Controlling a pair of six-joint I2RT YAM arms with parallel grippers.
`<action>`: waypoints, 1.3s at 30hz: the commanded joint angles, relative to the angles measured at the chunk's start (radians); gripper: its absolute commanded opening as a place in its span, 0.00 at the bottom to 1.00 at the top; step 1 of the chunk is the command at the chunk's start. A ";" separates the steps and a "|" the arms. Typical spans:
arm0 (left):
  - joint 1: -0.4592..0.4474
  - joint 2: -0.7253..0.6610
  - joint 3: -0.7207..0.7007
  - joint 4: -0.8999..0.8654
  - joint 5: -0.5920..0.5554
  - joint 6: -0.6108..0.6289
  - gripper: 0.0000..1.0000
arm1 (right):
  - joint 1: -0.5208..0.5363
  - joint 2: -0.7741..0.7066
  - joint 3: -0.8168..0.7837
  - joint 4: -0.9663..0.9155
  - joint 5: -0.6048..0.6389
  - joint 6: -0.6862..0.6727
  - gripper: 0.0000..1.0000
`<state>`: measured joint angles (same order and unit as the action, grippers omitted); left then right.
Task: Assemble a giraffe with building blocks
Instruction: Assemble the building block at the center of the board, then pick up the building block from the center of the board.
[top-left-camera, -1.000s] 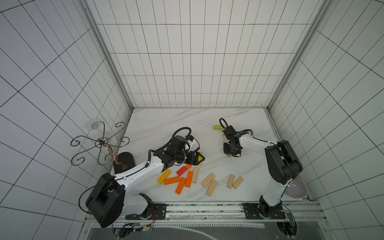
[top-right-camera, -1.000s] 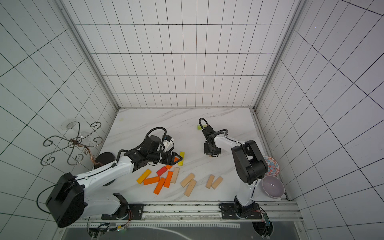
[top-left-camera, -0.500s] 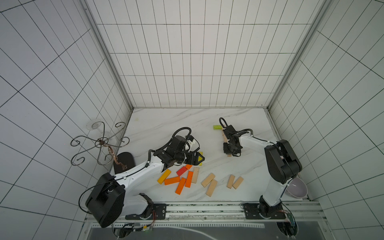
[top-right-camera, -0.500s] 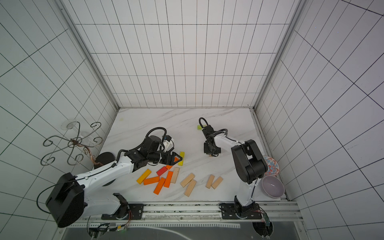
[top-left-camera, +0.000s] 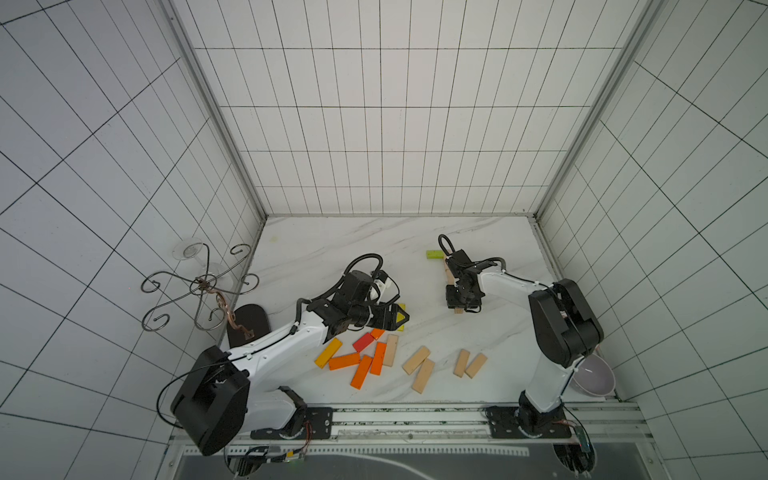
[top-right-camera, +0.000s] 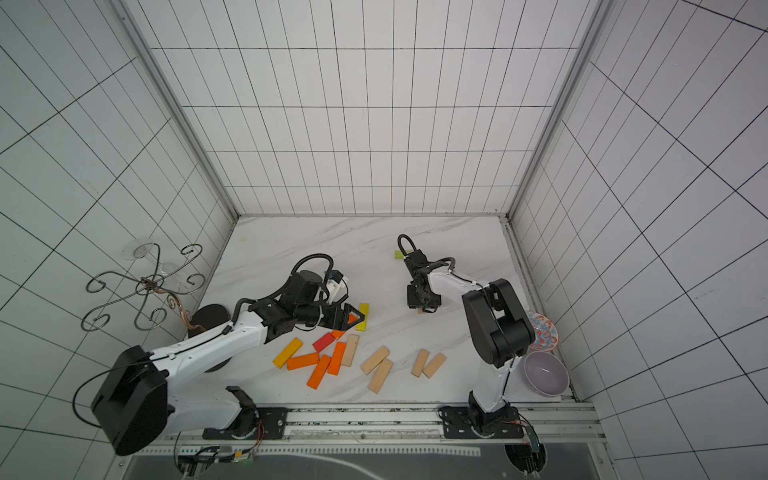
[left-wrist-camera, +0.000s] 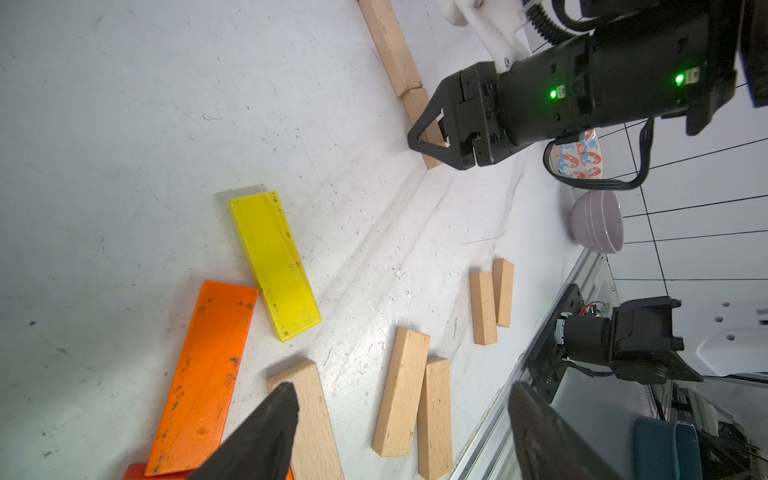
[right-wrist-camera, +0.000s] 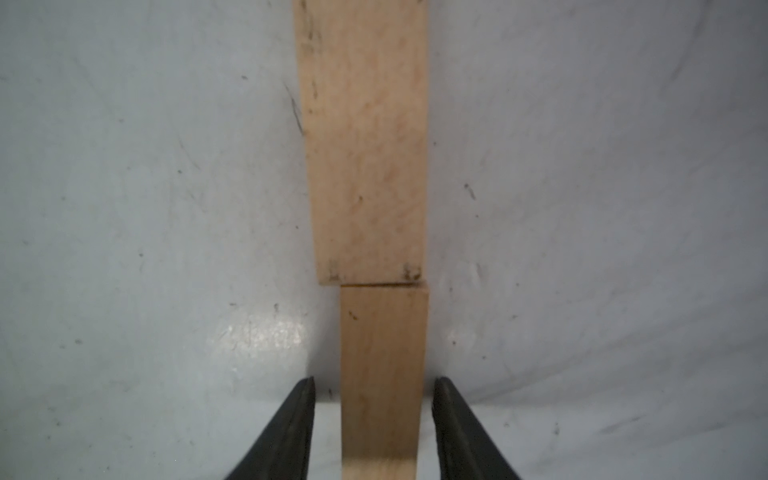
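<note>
Right gripper (right-wrist-camera: 374, 384) has its jaws apart, straddling a narrow wood block (right-wrist-camera: 382, 353) with a gap on both sides, so it's not gripping it. That block lies on the table (top-left-camera: 332, 249) right of the middle, end to end with a wider wood block (right-wrist-camera: 365, 145) and touching it. Left gripper (left-wrist-camera: 401, 399) is spread wide too, holding nothing, and hangs over the loose pile near the front: yellow block (left-wrist-camera: 274, 257), orange block (left-wrist-camera: 203, 374), some plain blocks (left-wrist-camera: 484, 307). A green block (top-left-camera: 433, 254) sits further back, against the far end of the row of wood blocks.
</note>
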<state>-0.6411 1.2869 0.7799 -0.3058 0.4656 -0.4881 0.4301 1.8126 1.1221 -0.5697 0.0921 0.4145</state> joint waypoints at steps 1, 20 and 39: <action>0.003 -0.030 0.028 -0.008 -0.014 0.013 0.79 | -0.010 -0.003 0.064 -0.077 0.012 0.014 0.53; -0.007 -0.178 -0.054 -0.062 -0.049 0.009 0.80 | 0.029 -0.612 -0.102 -0.319 0.083 0.609 0.60; -0.026 -0.163 -0.124 -0.015 -0.036 0.013 0.80 | 0.202 -0.799 -0.534 -0.277 -0.072 0.989 0.59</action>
<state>-0.6621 1.1103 0.6605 -0.3534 0.4271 -0.4786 0.6155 1.0107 0.6479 -0.8547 0.0502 1.3369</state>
